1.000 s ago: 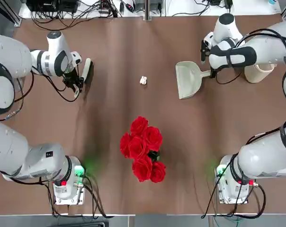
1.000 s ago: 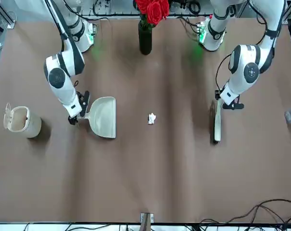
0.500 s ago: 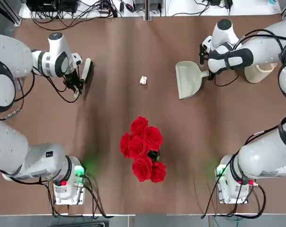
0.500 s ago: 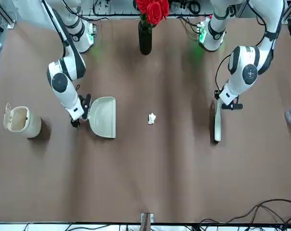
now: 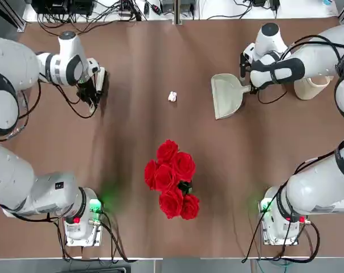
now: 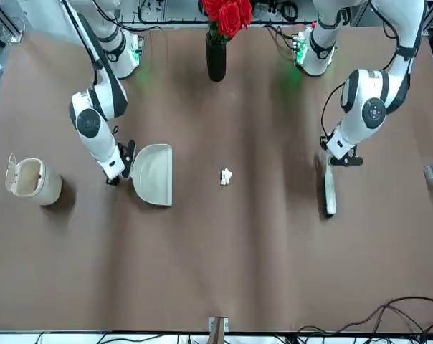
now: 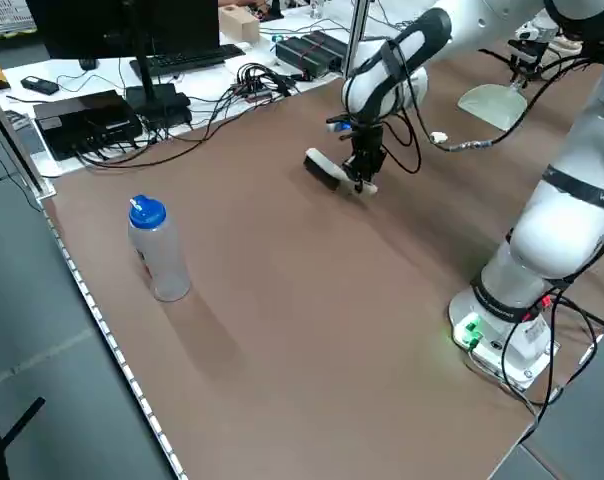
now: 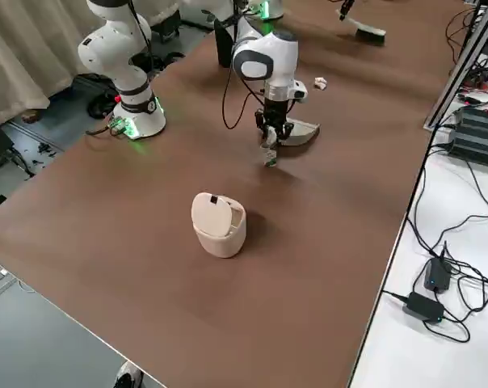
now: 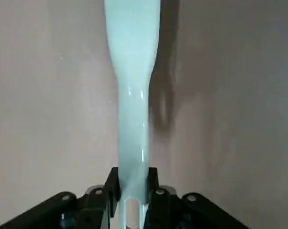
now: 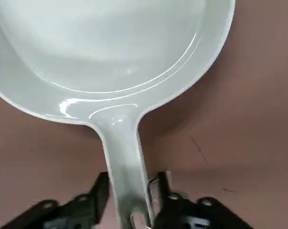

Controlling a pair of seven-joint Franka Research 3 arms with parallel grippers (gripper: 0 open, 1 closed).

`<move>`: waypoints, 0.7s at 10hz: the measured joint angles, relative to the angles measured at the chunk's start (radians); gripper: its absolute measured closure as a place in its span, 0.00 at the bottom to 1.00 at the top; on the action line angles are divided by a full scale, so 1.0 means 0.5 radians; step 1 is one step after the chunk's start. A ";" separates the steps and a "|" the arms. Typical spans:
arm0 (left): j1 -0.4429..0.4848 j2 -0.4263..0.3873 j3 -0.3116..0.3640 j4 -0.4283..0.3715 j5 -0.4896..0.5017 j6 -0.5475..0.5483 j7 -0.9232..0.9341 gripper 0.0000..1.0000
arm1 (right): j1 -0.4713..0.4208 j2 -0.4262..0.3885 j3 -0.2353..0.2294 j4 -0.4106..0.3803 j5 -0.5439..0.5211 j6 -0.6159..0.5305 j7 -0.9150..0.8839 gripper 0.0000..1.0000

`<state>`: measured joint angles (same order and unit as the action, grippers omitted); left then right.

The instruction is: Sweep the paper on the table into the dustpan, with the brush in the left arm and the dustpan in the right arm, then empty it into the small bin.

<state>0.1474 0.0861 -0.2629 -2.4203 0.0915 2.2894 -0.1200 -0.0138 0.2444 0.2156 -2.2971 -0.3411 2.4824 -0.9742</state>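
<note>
Look left and you see the left tool (image 9: 130, 191) clamped on the brush (image 5: 99, 81) handle, over the table (image 5: 160, 51). In the middle sits the paper (image 5: 172, 96). On the right, the right tool (image 10: 129, 195) is closing on the dustpan (image 5: 225, 95) handle, with the small bin (image 5: 310, 86) past it

The brush (image 9: 133, 86) head is cut off in its wrist view.
</note>
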 joint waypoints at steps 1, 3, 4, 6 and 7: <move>-0.002 -0.003 -0.078 0.066 0.000 -0.067 -0.062 0.73 | 0.000 0.000 0.000 0.001 -0.009 -0.003 -0.006 0.67; -0.009 0.001 -0.337 0.137 -0.001 -0.091 -0.329 0.73 | 0.001 0.000 0.001 0.002 -0.025 -0.012 -0.005 0.67; -0.020 0.023 -0.505 0.171 -0.002 -0.093 -0.490 0.73 | 0.001 -0.001 0.005 0.009 -0.028 -0.037 -0.006 0.67; -0.094 0.134 -0.731 0.293 -0.003 -0.093 -0.747 0.73 | 0.012 -0.010 0.082 0.101 -0.042 -0.159 -0.012 0.67; -0.179 0.201 -0.765 0.359 -0.003 -0.093 -0.855 0.73 | 0.023 -0.015 0.155 0.205 -0.043 -0.329 -0.010 0.67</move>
<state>0.0579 0.1866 -0.6454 -2.2407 0.0901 2.2429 -0.5478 -0.0022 0.2370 0.2933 -2.1945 -0.3624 2.3180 -0.9792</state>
